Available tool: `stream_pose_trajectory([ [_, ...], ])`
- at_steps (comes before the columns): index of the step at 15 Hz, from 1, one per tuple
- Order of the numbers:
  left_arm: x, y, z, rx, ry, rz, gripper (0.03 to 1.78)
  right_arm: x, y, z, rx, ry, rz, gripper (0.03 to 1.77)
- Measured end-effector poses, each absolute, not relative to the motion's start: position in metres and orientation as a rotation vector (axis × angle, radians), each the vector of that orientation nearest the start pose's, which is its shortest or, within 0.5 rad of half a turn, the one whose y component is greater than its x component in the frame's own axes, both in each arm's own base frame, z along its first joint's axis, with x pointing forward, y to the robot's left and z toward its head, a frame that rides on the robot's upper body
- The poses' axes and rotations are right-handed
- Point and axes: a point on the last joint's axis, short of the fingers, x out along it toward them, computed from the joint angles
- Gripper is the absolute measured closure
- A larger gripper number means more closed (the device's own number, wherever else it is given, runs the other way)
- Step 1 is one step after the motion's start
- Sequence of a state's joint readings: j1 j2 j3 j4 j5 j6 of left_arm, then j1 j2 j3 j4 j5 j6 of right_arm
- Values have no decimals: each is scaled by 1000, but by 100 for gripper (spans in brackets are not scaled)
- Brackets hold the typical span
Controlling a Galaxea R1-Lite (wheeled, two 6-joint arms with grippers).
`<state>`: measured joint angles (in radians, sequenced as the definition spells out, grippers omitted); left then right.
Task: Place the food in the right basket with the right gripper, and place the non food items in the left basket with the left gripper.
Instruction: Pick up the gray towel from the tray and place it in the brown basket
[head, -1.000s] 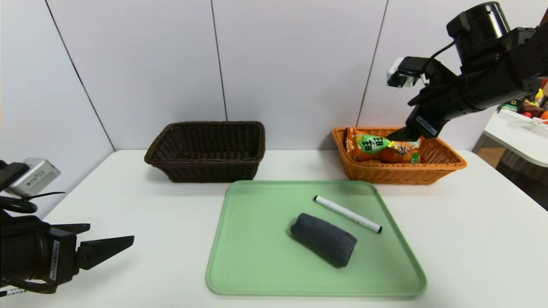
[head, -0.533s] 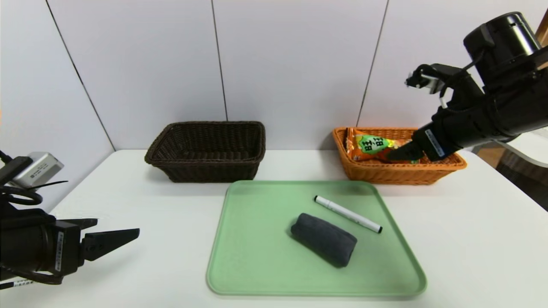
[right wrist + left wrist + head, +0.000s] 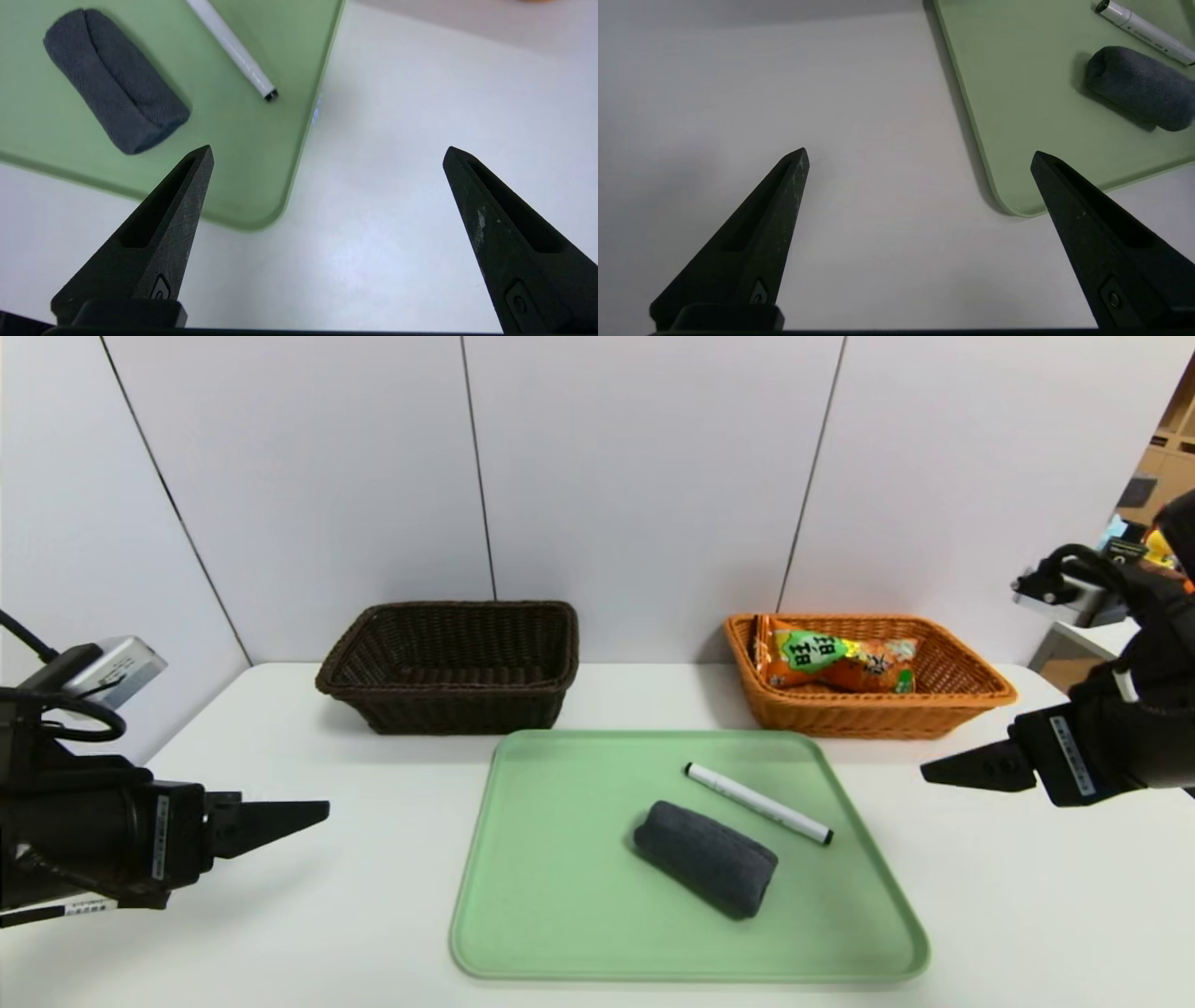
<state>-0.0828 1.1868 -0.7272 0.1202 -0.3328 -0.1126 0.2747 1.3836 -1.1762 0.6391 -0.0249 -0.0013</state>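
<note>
A: Start with the head view. Where is everything?
B: The snack bag (image 3: 836, 661) lies in the orange-tan basket (image 3: 878, 714), beyond the right end effector (image 3: 934, 773). The dark brown basket (image 3: 457, 705) is beyond the left end effector (image 3: 322, 812), and between the two end effectors the tray (image 3: 551, 896) on the table (image 3: 373, 952) carries the rolled cloth (image 3: 707, 859) and the marker (image 3: 758, 803).
A: So the food looks done?
B: I'd say so; both non-food items remain, work for the left one.
A: Left wrist view?
B: Its jaws stand wide apart, nothing between them but a view of bare table and the tray's near corner. The cloth is well off to its tray side. I'd expect it light, soft and squashy: pinch across the middle of the roll, and it should give without slipping.
A: And the right wrist view?
B: Jaws wide apart too, and holding nothing, near the tray's corner. The marker's black end shows just ahead. It's probably light, stiff and slick, liable to roll; take it squarely across mid-barrel, fingertips low.
</note>
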Motion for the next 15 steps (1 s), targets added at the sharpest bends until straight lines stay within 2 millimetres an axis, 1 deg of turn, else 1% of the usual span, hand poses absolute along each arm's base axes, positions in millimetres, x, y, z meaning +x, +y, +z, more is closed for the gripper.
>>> stream_pose_trajectory([
  [3,175,-29,213,-247,645,-375,12,176,44,244,-89,832,200,11],
  [5,179,-35,217,-247,645,-403,12,167,39,236,-53,820,178,10],
  [7,184,-43,223,-218,629,-449,12,156,36,231,-37,821,168,10],
  [10,201,-59,232,-97,591,-543,12,148,34,232,-33,805,167,10],
  [12,215,-78,238,-31,572,-622,12,147,34,232,-29,800,164,10],
  [15,231,-118,238,84,557,-770,12,147,34,231,-18,804,161,10],
])
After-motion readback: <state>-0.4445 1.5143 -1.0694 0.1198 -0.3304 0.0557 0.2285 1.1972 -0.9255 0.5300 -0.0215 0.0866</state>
